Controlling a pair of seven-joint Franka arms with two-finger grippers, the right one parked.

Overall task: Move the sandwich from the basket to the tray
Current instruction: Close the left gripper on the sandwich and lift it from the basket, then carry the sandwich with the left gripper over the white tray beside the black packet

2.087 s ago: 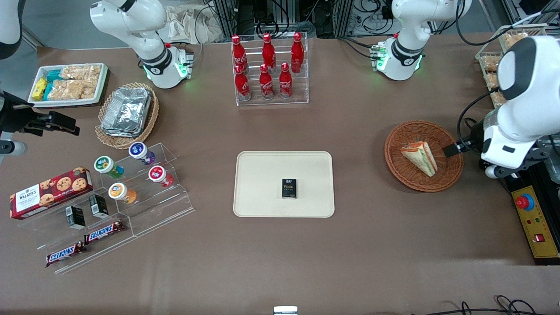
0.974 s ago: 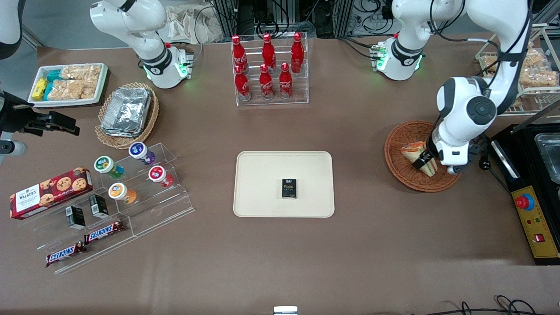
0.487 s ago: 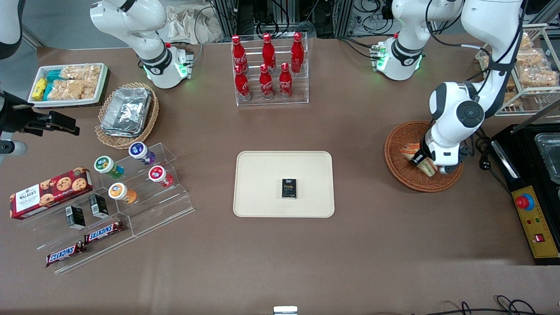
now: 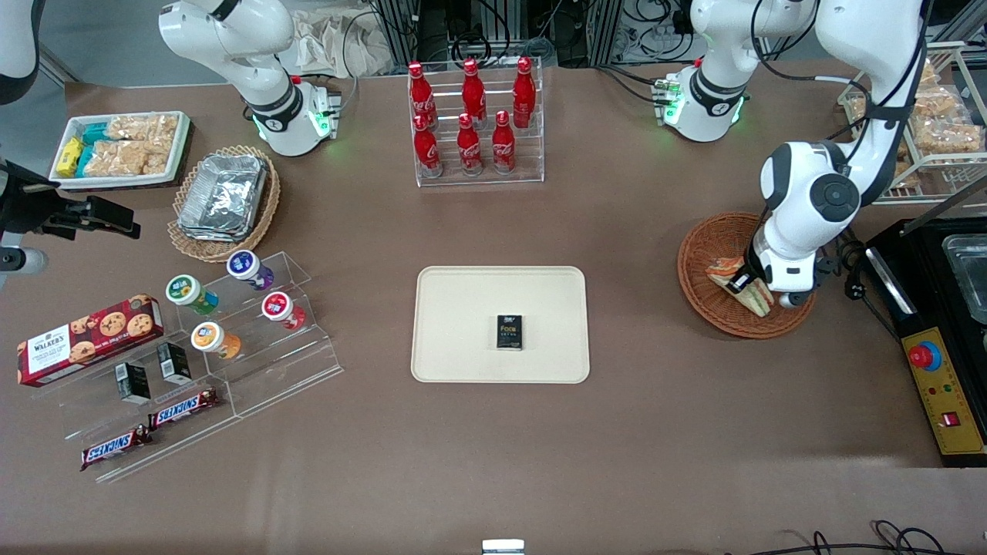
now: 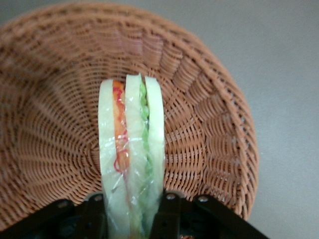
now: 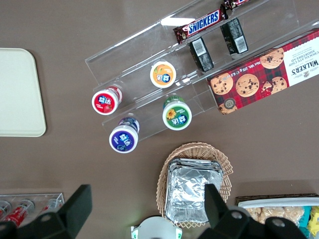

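The sandwich, a wrapped bread wedge with red, orange and green layers, is in the reddish-brown wicker basket toward the working arm's end of the table. My left gripper is down in the basket, shut on the sandwich. In the left wrist view the sandwich stands on edge between the black fingers, which press on both bread faces over the basket's weave; the gripper holds its thick end. The cream tray lies mid-table, with a small black box on it.
A clear rack of red bottles stands farther from the camera than the tray. A black appliance and yellow control box sit beside the basket at the table's end. A wire rack of snacks is above them. The tray's corner shows in the right wrist view.
The left arm swung in over the basket and came down onto the sandwich. Its fingers now grip the wedge, which has shifted slightly in the basket.
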